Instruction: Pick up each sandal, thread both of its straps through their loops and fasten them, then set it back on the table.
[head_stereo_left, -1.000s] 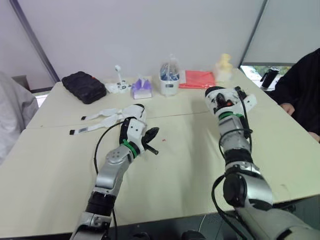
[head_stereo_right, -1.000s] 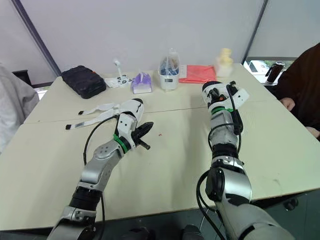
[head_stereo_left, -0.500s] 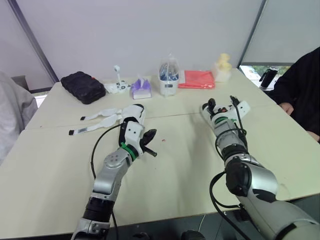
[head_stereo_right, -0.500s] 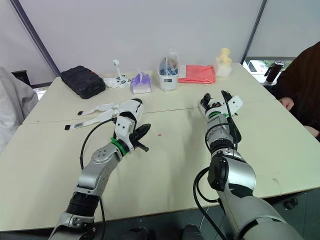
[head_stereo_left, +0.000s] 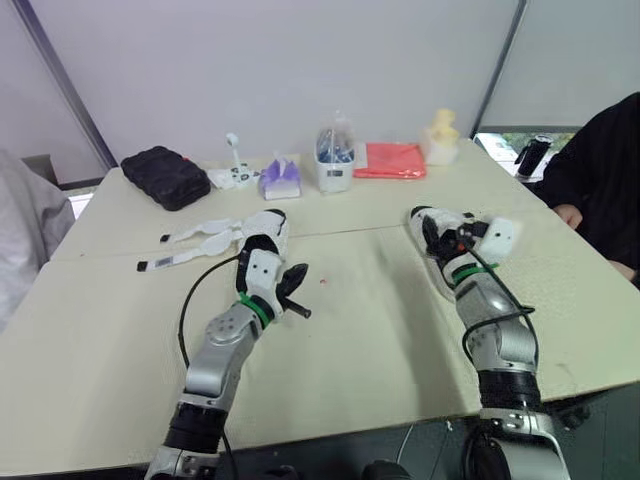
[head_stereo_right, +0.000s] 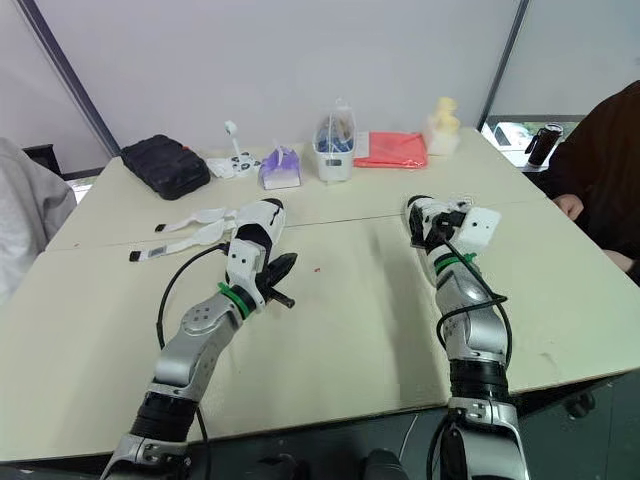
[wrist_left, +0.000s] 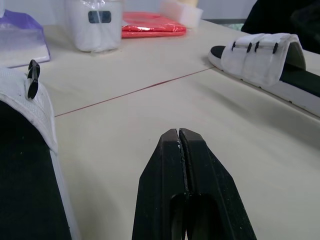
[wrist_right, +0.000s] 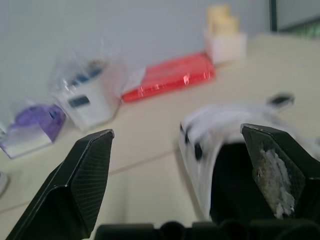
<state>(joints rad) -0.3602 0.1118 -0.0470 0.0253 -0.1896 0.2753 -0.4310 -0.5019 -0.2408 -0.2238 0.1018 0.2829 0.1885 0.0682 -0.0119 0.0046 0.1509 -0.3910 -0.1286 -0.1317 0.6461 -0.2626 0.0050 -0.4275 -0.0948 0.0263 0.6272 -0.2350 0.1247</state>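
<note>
One white sandal (wrist_left: 265, 62) with both straps fastened lies flat on the table at the right. My right gripper (head_stereo_left: 437, 232) hovers right over it, open, and the sandal (wrist_right: 220, 130) shows between its two spread fingers (wrist_right: 85, 175), touching neither. The other white sandal (head_stereo_left: 210, 233) lies at the left, its two loose straps trailing out to the left; its strap edge with a black loop (wrist_left: 33, 85) is close beside my left gripper (head_stereo_left: 293, 292). That gripper is shut and empty, just right of the sandal.
Along the far edge stand a black pouch (head_stereo_left: 167, 175), a purple tissue pack (head_stereo_left: 282, 178), a white container (head_stereo_left: 337, 160), a red packet (head_stereo_left: 392, 160) and a pale yellow object (head_stereo_left: 440, 135). A person in black (head_stereo_left: 600, 170) sits at the right, a grey sleeve (head_stereo_left: 25, 240) at the left.
My right gripper has come down from holding the fastened sandal upright, opened, and let it go on the table. The left arm has hardly moved.
</note>
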